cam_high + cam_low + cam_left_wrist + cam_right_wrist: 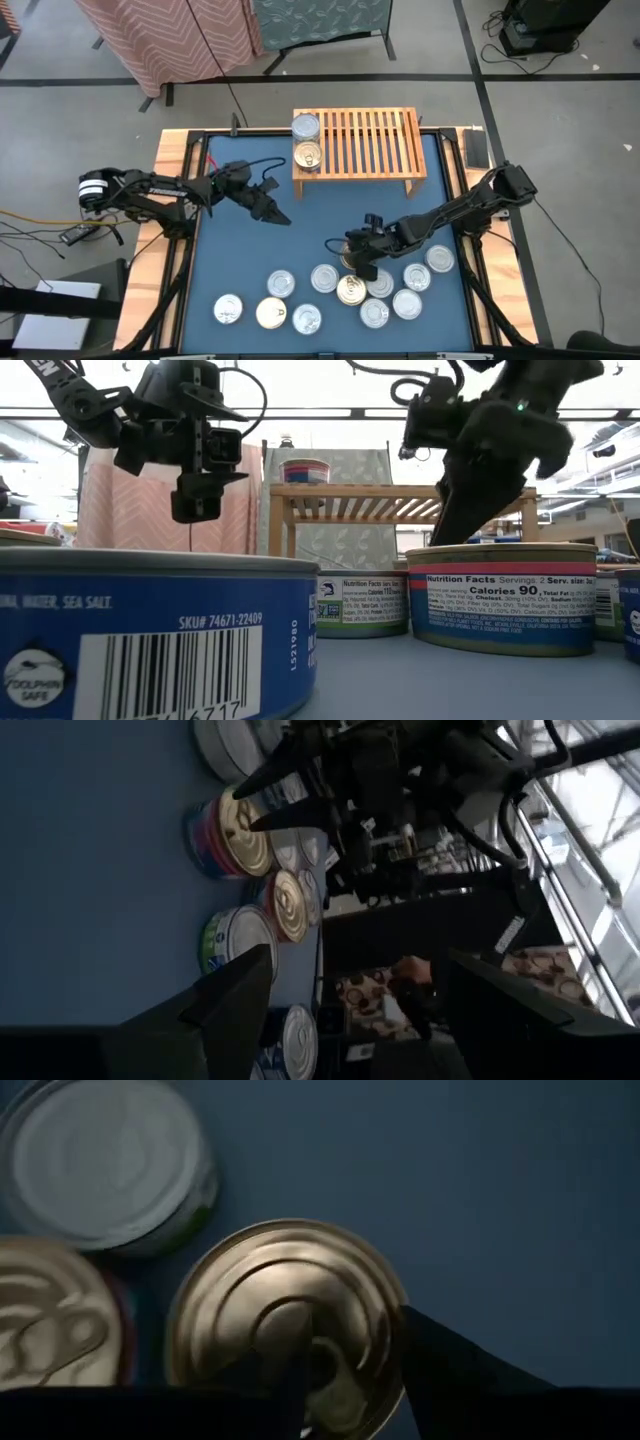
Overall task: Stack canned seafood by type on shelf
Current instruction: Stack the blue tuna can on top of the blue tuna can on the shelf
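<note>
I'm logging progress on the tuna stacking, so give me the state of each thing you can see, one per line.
Shelf: upright, two tins on its left end, rest bare.
Shelf tins: side by side, not stacked.
Loose tins: about eleven, flat on the mat, unsorted.
Gold-topped tin: on the mat, under the right tool.
Right tool: low over the gold-topped tin, one finger over its lid, not lifted.
Left tool: open, empty, above the mat.

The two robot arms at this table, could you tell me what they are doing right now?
The right tool is down at a gold-topped round tin in the cluster of flat seafood tins on the blue tabletop; whether it grips is unclear. The left tool hangs open above the table, empty. Two tins already sit on the low slatted light-wood shelf.
</note>
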Tool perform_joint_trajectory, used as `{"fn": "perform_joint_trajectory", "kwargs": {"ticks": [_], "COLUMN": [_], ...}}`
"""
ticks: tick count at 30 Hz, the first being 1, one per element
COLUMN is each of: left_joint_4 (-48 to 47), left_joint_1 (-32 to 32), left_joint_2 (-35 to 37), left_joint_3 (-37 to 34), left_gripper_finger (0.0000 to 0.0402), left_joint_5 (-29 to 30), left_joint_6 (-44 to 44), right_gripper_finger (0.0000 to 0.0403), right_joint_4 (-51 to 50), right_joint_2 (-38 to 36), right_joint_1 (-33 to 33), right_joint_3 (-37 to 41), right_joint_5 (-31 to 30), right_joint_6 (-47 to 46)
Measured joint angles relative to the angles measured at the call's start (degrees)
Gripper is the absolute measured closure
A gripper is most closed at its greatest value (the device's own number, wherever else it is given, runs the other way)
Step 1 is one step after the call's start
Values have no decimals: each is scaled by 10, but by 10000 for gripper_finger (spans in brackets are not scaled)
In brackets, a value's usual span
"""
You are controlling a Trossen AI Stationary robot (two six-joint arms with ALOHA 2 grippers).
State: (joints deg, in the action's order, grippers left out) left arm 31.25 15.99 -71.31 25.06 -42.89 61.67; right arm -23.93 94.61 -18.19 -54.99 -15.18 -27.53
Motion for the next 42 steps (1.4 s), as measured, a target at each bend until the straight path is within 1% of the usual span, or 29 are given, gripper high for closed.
{"fn": "perform_joint_trajectory", "kwargs": {"ticks": [4,7,9,12,15,17,19,21,24,26,27,29,33,35,37,40,42], "left_joint_4": [1,1,1,1,-1,-4,-8,-24,-63,-81,-91,-95,-84,-76,-58,-34,-11], "left_joint_1": [-2,-5,-8,-14,-21,-25,-29,-33,-43,-51,-55,-61,-68,-69,-68,-68,-68], "left_joint_2": [0,0,0,0,0,0,0,0,0,0,0,-3,-3,-3,-4,-4,-4], "left_joint_3": [0,0,0,0,0,0,0,0,0,0,0,0,0,0,0,0,0], "left_gripper_finger": [124,124,124,124,124,124,124,124,124,124,124,124,124,124,124,124,124], "left_joint_5": [7,8,8,8,8,8,12,28,63,87,102,133,167,185,208,248,260], "left_joint_6": [1,1,1,1,1,1,1,12,47,48,48,48,32,26,14,-12,-4], "right_gripper_finger": [254,254,254,254,254,254,254,254,254,254,254,254,254,254,254,254,254], "right_joint_4": [43,68,90,105,110,110,98,62,8,-11,-15,-16,-17,-14,1,18,32], "right_joint_2": [0,0,0,0,-2,-6,-11,-21,-47,-69,-81,-104,-128,-129,-117,-83,-61], "right_joint_1": [22,51,73,100,110,109,108,108,100,82,69,42,5,-2,-4,-5,-5], "right_joint_3": [23,31,34,30,5,-20,-50,-71,-72,-53,-39,-6,50,66,78,83,83], "right_joint_5": [-22,-53,-63,-55,-41,-21,3,43,128,157,162,153,53,22,13,20,22], "right_joint_6": [-4,-3,5,21,45,79,85,50,-17,-51,-72,-116,-203,-230,-238,-232,-229]}}
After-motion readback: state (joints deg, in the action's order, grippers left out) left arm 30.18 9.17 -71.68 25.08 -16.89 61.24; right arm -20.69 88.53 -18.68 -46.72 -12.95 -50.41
